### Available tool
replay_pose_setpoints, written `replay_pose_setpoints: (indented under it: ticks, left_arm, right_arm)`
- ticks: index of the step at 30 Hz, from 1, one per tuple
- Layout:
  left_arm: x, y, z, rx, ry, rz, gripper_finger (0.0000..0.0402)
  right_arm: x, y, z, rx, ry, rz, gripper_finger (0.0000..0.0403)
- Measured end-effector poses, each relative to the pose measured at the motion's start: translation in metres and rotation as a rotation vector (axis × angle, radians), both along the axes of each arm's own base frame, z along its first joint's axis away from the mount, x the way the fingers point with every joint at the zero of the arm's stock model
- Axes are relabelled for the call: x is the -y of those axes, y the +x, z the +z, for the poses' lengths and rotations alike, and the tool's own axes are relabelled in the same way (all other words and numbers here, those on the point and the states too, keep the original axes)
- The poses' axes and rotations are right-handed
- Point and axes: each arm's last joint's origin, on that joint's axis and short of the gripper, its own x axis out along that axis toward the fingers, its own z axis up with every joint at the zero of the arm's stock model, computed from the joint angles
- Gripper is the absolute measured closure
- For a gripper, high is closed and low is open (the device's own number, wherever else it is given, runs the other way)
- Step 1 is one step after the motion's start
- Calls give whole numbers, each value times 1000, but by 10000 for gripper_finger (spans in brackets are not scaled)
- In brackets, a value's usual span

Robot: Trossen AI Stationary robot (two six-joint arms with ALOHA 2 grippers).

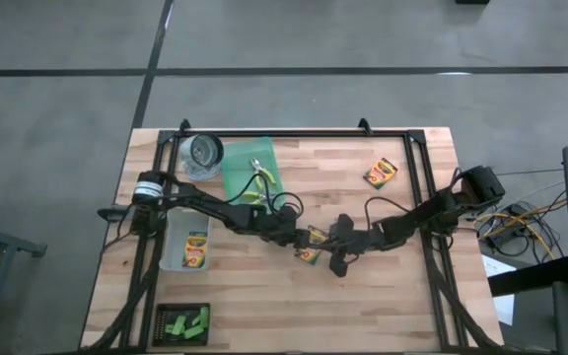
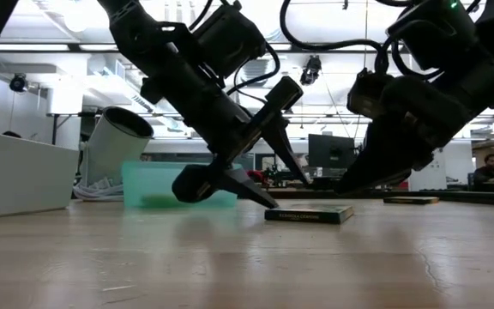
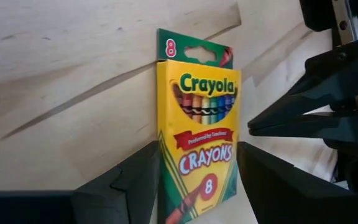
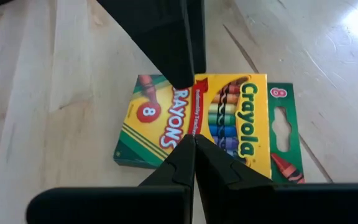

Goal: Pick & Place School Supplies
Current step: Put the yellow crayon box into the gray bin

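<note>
Both arms are reaching into the middle of the table and meeting over one crayon box, which is lying flat on the wood, face up. The left gripper is sitting low with its fingers spread, one on each long side of the box, the dark pads just beside the cardboard edges; I cannot tell whether they are actually touching it. The right gripper is hovering right above the same box with its two fingers pressed together, holding nothing, and its tips are pointing at the printed front. From table height the box is showing as a thin slab resting on the surface beneath the two slanted grippers. A second crayon box is lying well apart, towards the far right of the table, and a third one is sitting inside the clear bin near the left arm. The pliers are resting on the teal tray at the back, beside an overturned cup. The green blocks are lying together in a small dark tray at the front left corner.
</note>
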Motion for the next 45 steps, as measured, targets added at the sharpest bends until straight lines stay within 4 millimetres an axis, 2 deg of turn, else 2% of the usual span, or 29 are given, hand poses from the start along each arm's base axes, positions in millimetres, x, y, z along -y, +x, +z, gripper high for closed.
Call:
replay_pose_setpoints:
  ticks: [8, 45]
  left_arm:
    - [0, 0, -1, -5, 0, 0, 186]
    - [-2, -3, -1, -33, 12, -1, 186]
  right_arm:
    - [-1, 4, -13, -6, 10, -10, 394]
    - [-1, -1, -18, -51, 53, -12, 394]
